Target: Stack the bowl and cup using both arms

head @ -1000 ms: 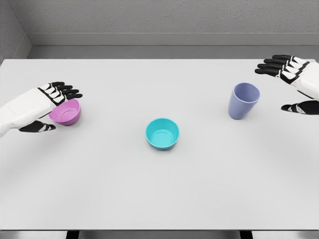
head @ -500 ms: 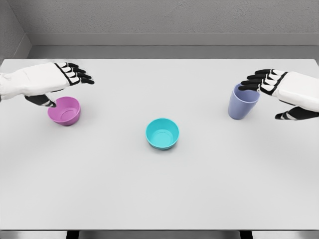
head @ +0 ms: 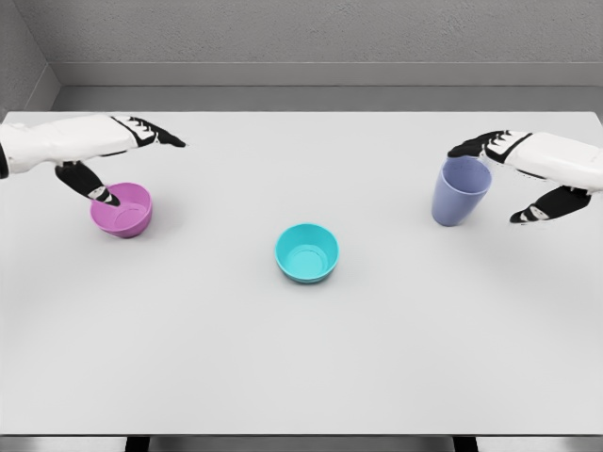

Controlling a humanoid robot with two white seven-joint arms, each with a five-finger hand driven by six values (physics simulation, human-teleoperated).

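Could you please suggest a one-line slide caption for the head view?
Left hand over the pink bowl, right hand at the lavender cup, teal bowl between them.

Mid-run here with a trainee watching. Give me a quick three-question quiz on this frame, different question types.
1. True or false: the teal bowl sits between the pink bowl and the cup.
2. Which hand is by the cup? A) left hand B) right hand
3. Fill in: the left hand's thumb dips into the ___ bowl.

Key: 1 true; 2 B; 3 pink. Neither hand has closed on anything yet; all three items stand on the table.
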